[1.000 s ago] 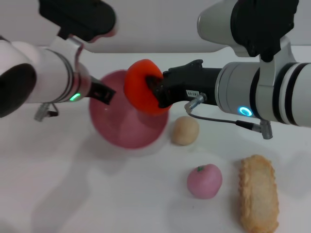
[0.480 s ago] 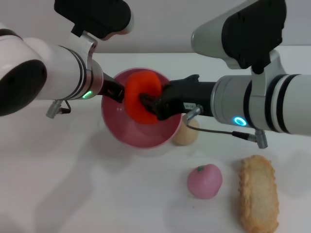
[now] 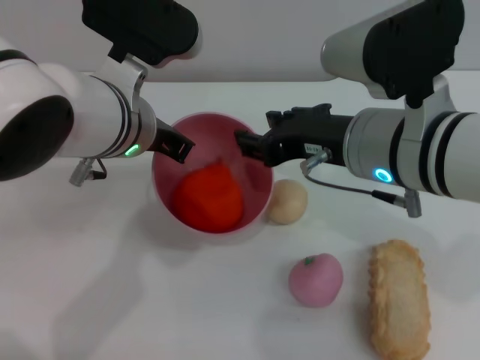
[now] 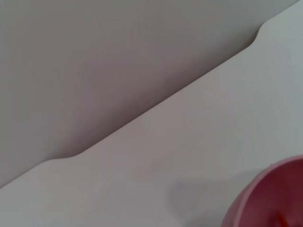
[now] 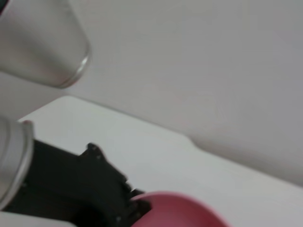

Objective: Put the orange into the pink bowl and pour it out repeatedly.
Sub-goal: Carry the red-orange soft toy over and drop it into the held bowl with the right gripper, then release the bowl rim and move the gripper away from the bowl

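The pink bowl [image 3: 201,141] is held up above the table, and my left gripper [image 3: 175,147] is shut on its left rim. Inside the bowl, against its near wall, lies the orange [image 3: 211,198], free of both grippers. My right gripper [image 3: 250,145] hangs open and empty just over the bowl's right rim. In the left wrist view only an edge of the pink bowl [image 4: 271,196] shows. The right wrist view catches the pink bowl's rim [image 5: 182,206] with the left gripper's black fingers [image 5: 102,187] on it.
A beige round ball [image 3: 287,201] sits just right of the bowl, under my right arm. A pink peach-like fruit [image 3: 316,279] and a long bread-shaped piece [image 3: 399,307] lie at the front right. The white table's back edge runs behind the bowl.
My right gripper let go of the orange, which dropped into the bowl, and drew back to the right. The left gripper kept holding the bowl.
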Robot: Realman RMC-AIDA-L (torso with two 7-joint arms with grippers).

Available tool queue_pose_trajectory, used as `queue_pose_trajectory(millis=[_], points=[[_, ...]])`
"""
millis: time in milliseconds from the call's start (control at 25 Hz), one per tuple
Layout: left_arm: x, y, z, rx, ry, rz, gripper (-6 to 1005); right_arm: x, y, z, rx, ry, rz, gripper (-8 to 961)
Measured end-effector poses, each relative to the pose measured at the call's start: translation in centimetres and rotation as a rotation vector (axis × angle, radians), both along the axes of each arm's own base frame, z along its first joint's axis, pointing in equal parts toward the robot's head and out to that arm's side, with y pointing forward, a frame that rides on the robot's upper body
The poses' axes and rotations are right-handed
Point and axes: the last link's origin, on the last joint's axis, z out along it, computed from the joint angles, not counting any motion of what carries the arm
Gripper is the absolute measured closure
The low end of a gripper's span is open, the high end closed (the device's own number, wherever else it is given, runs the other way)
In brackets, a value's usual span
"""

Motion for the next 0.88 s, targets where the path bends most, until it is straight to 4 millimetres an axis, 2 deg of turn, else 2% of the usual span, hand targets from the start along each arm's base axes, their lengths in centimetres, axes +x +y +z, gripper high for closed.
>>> queue_pose_trajectory(millis=[120, 280, 440, 560, 720, 840, 880], points=[[0.1, 0.0, 0.0, 0.002, -0.004, -0.004, 955, 0.6, 0.7, 0.4, 0.074, -0.015, 0.042, 401], [0.1, -0.1, -0.4, -0.023, -0.024, 0.004, 956, 2.3, 2.0, 3.1, 0.362, -0.06, 0.168, 396], [0.2, -0.1, -0.6, -0.05, -0.072, 0.034, 956, 3.7, 1.9, 5.1, 0.576, -0.043, 0.282, 392], [0.2, -0.1, -0.6, -0.057, -0.089, 0.047, 956, 5.1, 1.8, 5.1, 0.645, -0.029, 0.33, 388], [0.1, 0.0, -0.7, -0.086, -0.149, 0.105, 956, 6.9, 1.4, 4.2, 0.664, -0.02, 0.344, 383], [0.1, 0.0, -0.7, -0.086, -0.149, 0.105, 955, 7.6, 1.1, 3.9, 0.671, -0.012, 0.338, 379], [-0.4, -0.2, -1.2, -0.118, -0.176, 0.147, 955, 7.8, 1.0, 3.9, 0.673, -0.012, 0.336, 378]])
